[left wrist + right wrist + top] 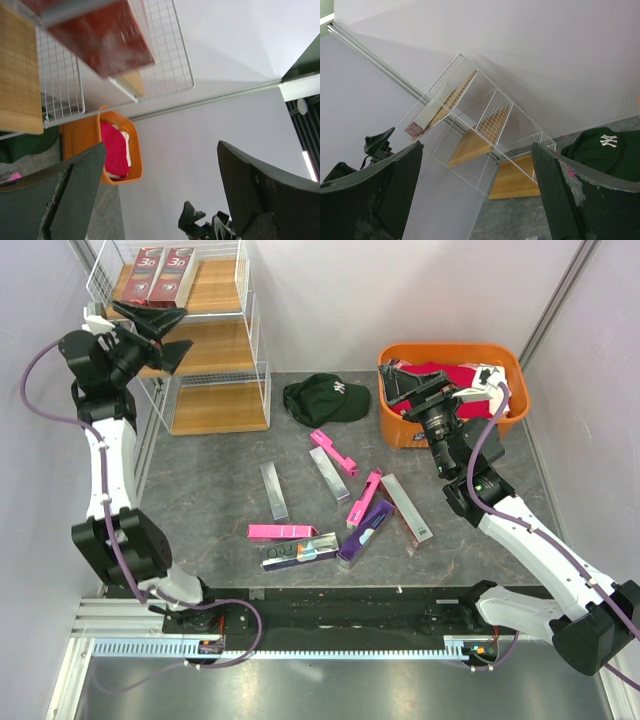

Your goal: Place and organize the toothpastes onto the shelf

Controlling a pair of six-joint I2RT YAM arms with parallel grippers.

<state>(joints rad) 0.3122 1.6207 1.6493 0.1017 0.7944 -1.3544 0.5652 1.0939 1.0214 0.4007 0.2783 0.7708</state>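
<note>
The shelf is a white wire rack with wooden boards at the back left. Two dark red toothpastes lie side by side on its top board. One of them shows blurred in the left wrist view. My left gripper hangs open and empty just in front of the middle level. Several more toothpastes lie loose on the table: silver, pink, purple and holographic. My right gripper hovers open and empty over the orange tub, facing the shelf.
A dark green cap lies between the shelf and the orange tub. The tub holds red and white items. Walls close in on the left, back and right. The loose boxes are clustered mid-table, near the arms' bases.
</note>
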